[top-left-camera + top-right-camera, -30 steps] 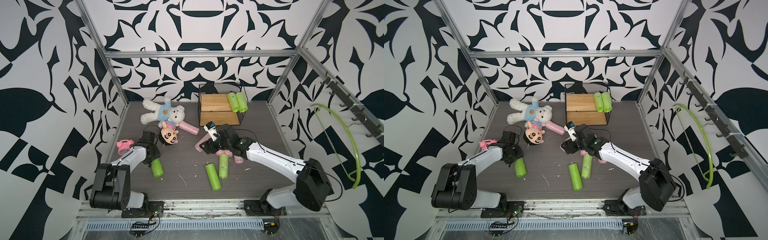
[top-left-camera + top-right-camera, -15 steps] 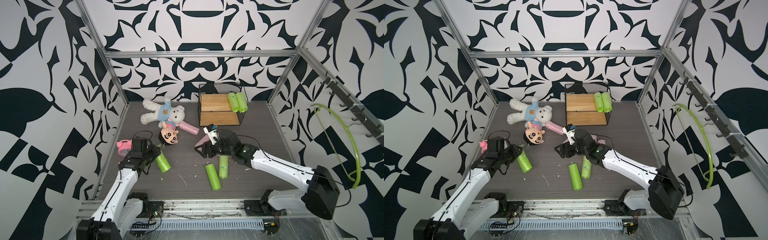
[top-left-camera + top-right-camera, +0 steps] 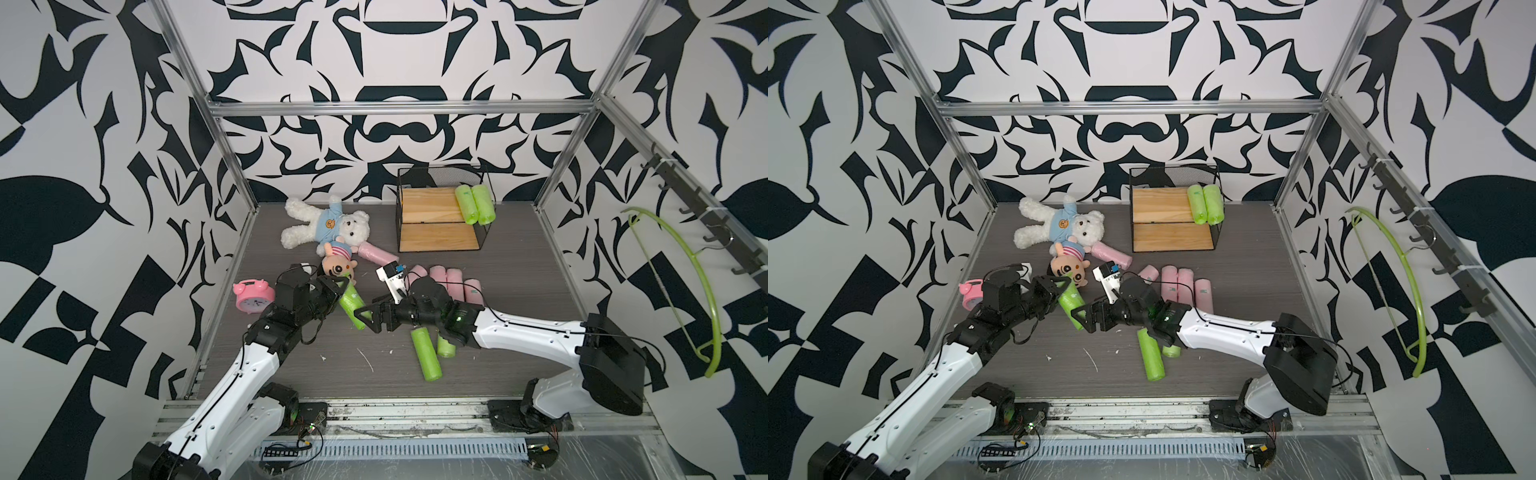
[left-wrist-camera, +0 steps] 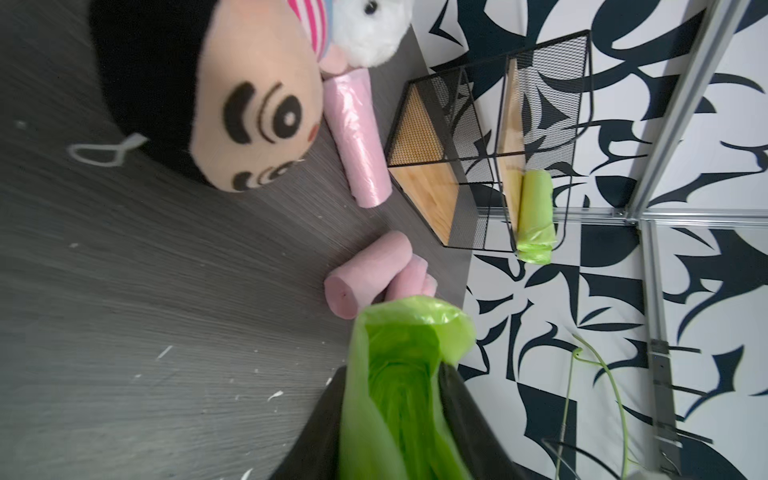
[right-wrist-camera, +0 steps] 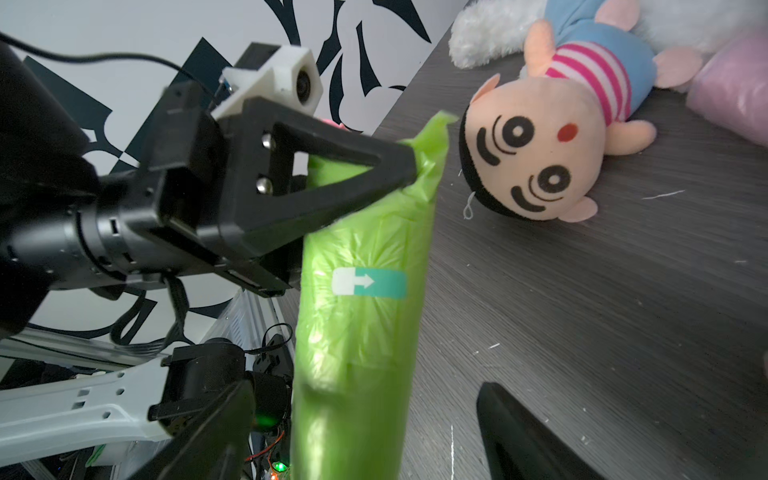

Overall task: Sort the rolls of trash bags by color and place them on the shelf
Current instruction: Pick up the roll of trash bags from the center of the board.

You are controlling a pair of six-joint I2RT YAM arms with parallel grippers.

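1. At the left of centre in both top views, a pink alarm clock [image 3: 253, 296] is seen on the table [image 3: 519, 257], beside the left arm. It is no part of the sorting.
2. Just right of it, the left gripper [image 3: 337, 287] is clenched on the upper end of a lime green roll [image 3: 352, 307]. The roll is held tilted above the table, near the head of a cartoon doll [image 3: 338, 266].
3. At centre, the right gripper [image 3: 368, 319] is spread wide, with its jaws set on either side of the roll's lower end. No grasp by it is shown, and a handover between the arms is judged to be in hand.
4. Above centre, a lone pink roll [image 3: 374, 253] is left on the table against the doll and a white teddy bear [image 3: 324, 222].
5. Below centre, two green rolls [image 3: 426, 353] are left lying just beside each other, one partly hidden under the right arm.
6. Right of centre, four pink rolls [image 3: 453, 276] are lined up side by side on the table, behind the right arm.
7. Upper right of centre, the shelf [image 3: 440, 178] is seen with two shelved green rolls [image 3: 473, 203] at the right end of its upper board [image 3: 428, 205]. Its lower board [image 3: 438, 237] is bare.
8. Two of ten rolls are judged placed. Three green and all five pink are left to be shelved.
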